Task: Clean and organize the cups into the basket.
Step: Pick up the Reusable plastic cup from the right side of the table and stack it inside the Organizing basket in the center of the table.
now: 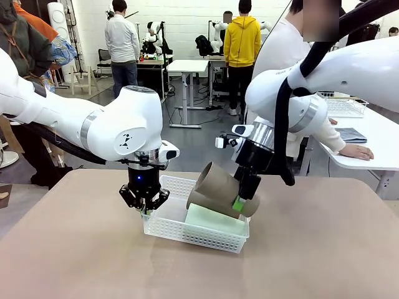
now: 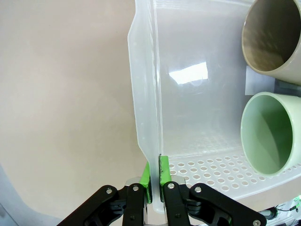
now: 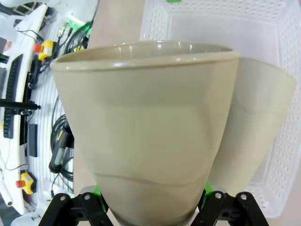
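Here we see the left claw (image 1: 144, 208) pinching the white basket's (image 1: 168, 228) left rim mid-table, the right claw (image 1: 242, 200) gripping a tan cup (image 1: 215, 182) tilted over it, a mint cup (image 1: 212, 219) lying inside.

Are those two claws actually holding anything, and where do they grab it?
Yes. The left gripper pinches the basket by its end rim. The right gripper clasps a tan cup around its narrow bottom end.
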Motion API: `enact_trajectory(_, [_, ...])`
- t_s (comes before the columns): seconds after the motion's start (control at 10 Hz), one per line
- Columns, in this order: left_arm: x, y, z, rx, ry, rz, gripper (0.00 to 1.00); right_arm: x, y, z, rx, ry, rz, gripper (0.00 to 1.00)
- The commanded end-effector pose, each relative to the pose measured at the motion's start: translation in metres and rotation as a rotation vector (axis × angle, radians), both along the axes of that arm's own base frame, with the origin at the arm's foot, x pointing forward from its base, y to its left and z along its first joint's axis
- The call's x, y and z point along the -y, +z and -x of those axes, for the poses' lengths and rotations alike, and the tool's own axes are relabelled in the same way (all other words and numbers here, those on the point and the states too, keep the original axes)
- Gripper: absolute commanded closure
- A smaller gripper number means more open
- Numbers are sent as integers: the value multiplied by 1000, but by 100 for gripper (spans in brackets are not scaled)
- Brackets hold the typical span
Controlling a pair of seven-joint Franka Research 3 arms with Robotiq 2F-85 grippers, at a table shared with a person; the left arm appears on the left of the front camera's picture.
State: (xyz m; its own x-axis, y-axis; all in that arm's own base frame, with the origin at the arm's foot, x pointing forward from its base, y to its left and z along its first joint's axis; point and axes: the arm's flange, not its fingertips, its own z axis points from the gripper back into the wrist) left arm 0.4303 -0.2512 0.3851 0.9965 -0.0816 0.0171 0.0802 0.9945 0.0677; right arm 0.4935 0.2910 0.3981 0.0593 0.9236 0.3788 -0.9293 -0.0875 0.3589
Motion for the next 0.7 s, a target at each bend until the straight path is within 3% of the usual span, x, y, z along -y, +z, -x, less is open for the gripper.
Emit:
enact_trajectory(0.0, [-1, 3, -1, 13, -2, -9, 100, -15, -4, -10, 46, -6, 34, 21])
enact_trajectory(0.4, [-1, 3, -1, 13, -2, -9, 100, -30, -22, -19, 83, 43, 15, 21])
enact_trajectory(0.5, [-1, 3, -1, 13, -2, -9, 100, -32, -23, -18, 84, 63, 0, 14])
enact_trajectory(0.6, [-1, 3, -1, 13, -2, -9, 100, -33, -21, -18, 82, 71, -10, 0])
